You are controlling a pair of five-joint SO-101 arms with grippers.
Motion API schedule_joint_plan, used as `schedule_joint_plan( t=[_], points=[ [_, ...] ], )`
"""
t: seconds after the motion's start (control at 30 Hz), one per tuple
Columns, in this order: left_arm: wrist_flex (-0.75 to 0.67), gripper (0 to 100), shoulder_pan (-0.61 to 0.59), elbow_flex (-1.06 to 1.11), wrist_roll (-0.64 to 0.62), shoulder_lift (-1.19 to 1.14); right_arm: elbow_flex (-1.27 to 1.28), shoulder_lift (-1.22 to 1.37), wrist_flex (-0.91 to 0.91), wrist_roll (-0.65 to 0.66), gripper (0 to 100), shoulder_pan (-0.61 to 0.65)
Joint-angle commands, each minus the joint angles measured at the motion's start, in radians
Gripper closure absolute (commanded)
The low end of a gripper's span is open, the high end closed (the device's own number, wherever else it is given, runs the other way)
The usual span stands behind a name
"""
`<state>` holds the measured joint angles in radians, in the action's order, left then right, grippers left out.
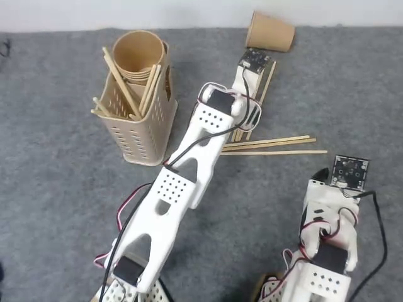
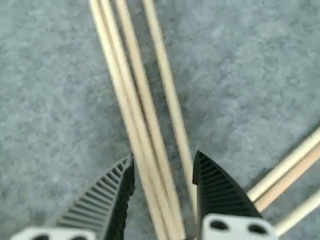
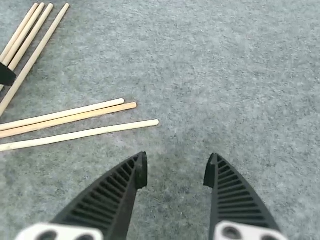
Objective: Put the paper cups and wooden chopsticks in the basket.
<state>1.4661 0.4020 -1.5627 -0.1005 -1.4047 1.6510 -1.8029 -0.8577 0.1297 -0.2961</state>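
chopsticks (image 2: 150,125): likely light, stiff, smooth thin wood, apt to roll or fan apart; best pinched across whole bundle, near mid-length. bundle lies on carpet (image 2: 260,75), left gripper (image 2: 164,167) jaws spread either side, not yet pinching. left arm stretched far across table, wrist pitched down, near tipped paper cup (image 1: 271,31). three more chopsticks (image 1: 277,146) close by. right gripper (image 3: 176,165) low over carpet, jaws spread, empty. basket (image 1: 135,126) well apart, holds stacked cups (image 1: 138,53) and sticks.

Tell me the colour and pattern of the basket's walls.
Beige, with rows of small slots; the high view shows the basket best.
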Motion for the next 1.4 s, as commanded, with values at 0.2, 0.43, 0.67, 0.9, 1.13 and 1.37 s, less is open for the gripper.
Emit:
schedule_joint_plan(
  t=[0.2,0.43,0.67,0.9,1.13,1.37],
  points=[
    [0.069,85,-0.035,-0.042,0.011,0.015,-0.008,-0.010,0.018,0.014,79.8,0.004],
    [0.144,85,-0.029,-0.042,0.012,0.023,-0.008,-0.010,0.018,0.014,79.8,0.004],
    [0.259,85,0.038,-0.048,0.011,0.023,-0.008,-0.010,0.018,0.014,79.8,0.004],
    [0.273,85,0.063,-0.045,0.005,0.021,-0.009,-0.010,0.015,0.014,79.8,0.004],
    [0.290,99,0.077,-0.044,0.061,0.018,-0.009,-0.010,0.013,0.014,79.8,0.004],
    [0.292,98,0.078,-0.001,0.064,0.028,-0.011,-0.010,0.012,0.014,79.8,0.004]
  ],
)
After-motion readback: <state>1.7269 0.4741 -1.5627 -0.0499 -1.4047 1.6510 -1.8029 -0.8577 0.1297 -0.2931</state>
